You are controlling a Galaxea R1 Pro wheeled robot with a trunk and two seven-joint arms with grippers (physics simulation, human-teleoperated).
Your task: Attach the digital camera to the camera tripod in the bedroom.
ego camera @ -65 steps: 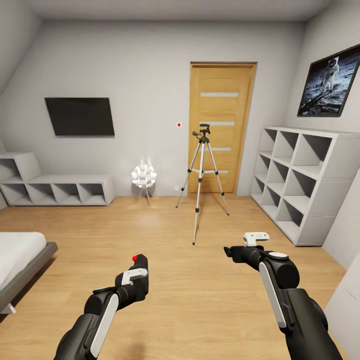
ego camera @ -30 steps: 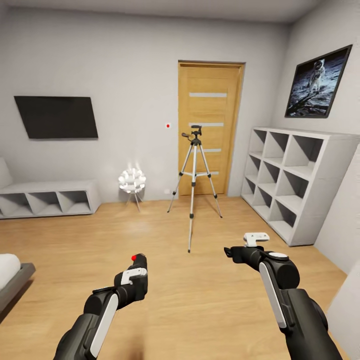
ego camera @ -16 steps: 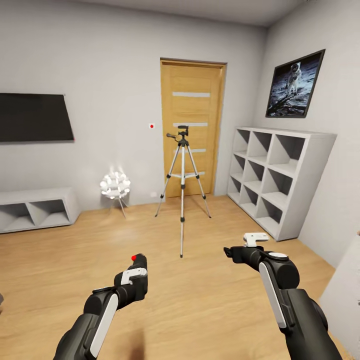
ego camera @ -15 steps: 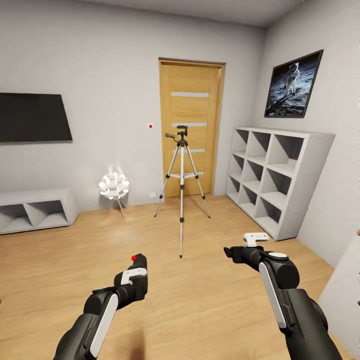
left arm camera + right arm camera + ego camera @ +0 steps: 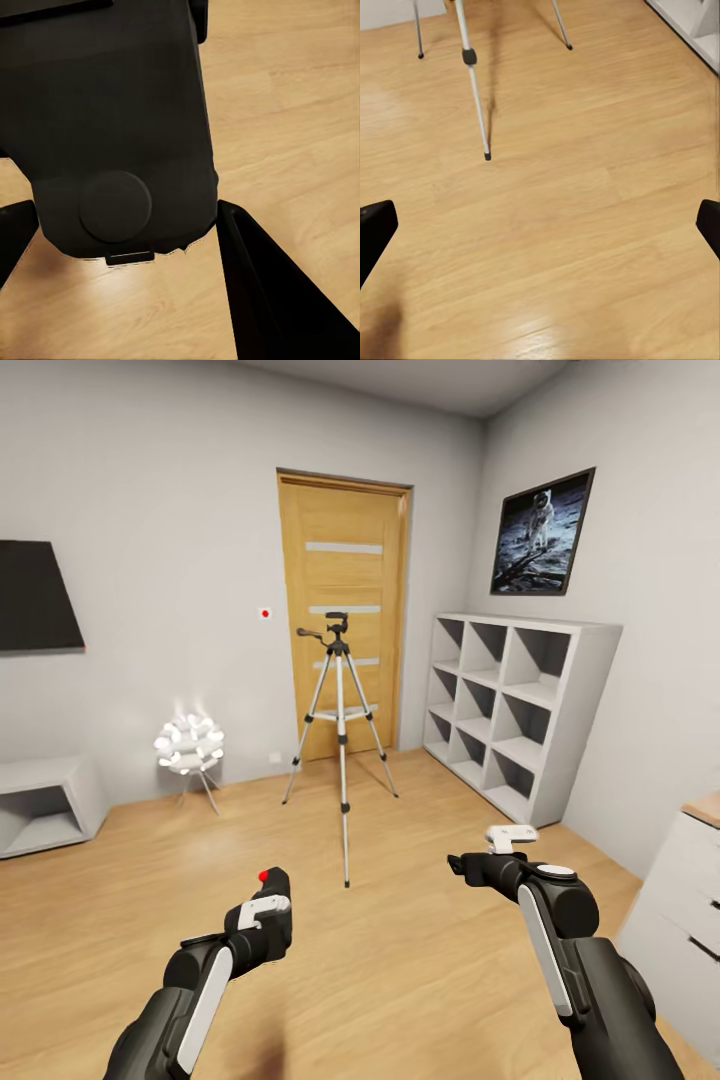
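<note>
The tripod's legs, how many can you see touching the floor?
3. The camera tripod has one leg toward the robot, foot at, one to the left, one to the right, before the wooden door.

White walls meet a light wood floor (image 5: 420,960). A wooden door (image 5: 343,620) with four pale horizontal panes stands in the far wall, a wall-mounted black television (image 5: 35,597) beside it. A glowing white ball-shaped floor lamp (image 5: 187,745) stands near a low white shelf unit (image 5: 45,805). White cube shelves (image 5: 510,705) line the side wall under a framed astronaut picture (image 5: 540,532). A white drawer unit (image 5: 685,910) sits nearest.
</note>
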